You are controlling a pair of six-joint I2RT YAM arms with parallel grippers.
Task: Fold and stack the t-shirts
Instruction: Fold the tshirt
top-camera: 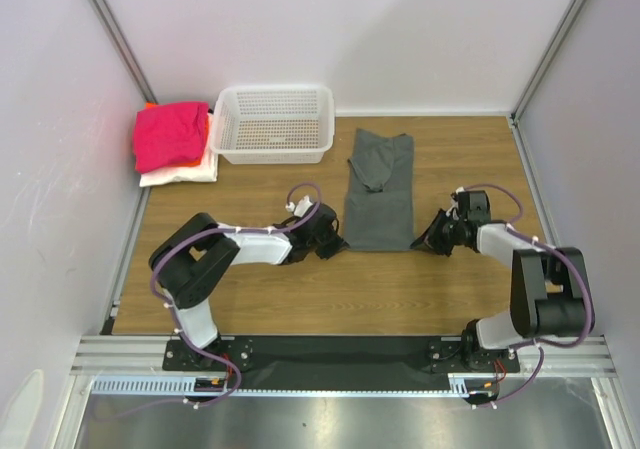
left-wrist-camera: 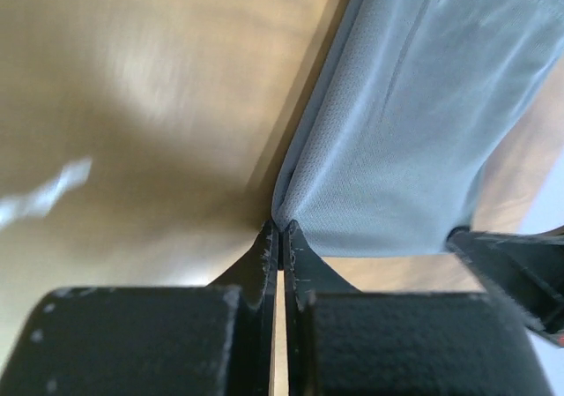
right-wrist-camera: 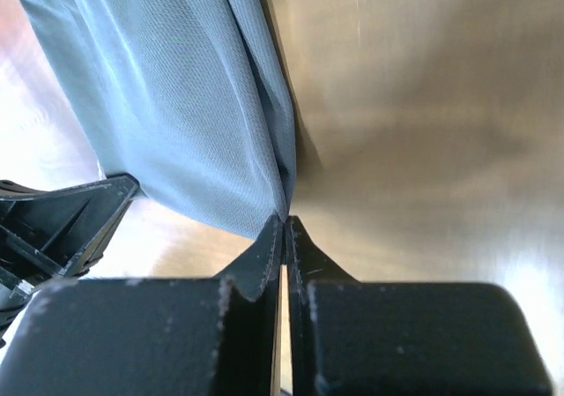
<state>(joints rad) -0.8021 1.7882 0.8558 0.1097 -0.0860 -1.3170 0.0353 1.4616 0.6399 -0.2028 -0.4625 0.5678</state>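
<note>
A dark grey t-shirt [top-camera: 380, 194] lies on the wooden table, folded into a long narrow strip running away from me. My left gripper [top-camera: 338, 244] is at its near left corner. In the left wrist view the gripper [left-wrist-camera: 280, 233] is shut, pinching the corner of the grey cloth [left-wrist-camera: 414, 123]. My right gripper [top-camera: 425, 239] is at the near right corner. The right wrist view has that gripper [right-wrist-camera: 285, 222] shut on the edge of the grey cloth [right-wrist-camera: 176, 96]. At the back left is a stack of t-shirts: magenta [top-camera: 170, 134] on top, orange showing beneath, white [top-camera: 180, 174] at the bottom.
A white mesh basket [top-camera: 272, 155] stands at the back, between the stack and the grey shirt. Walls close the table in at the left, right and back. Bare wood [top-camera: 380, 289] lies between the grey shirt and the arm bases.
</note>
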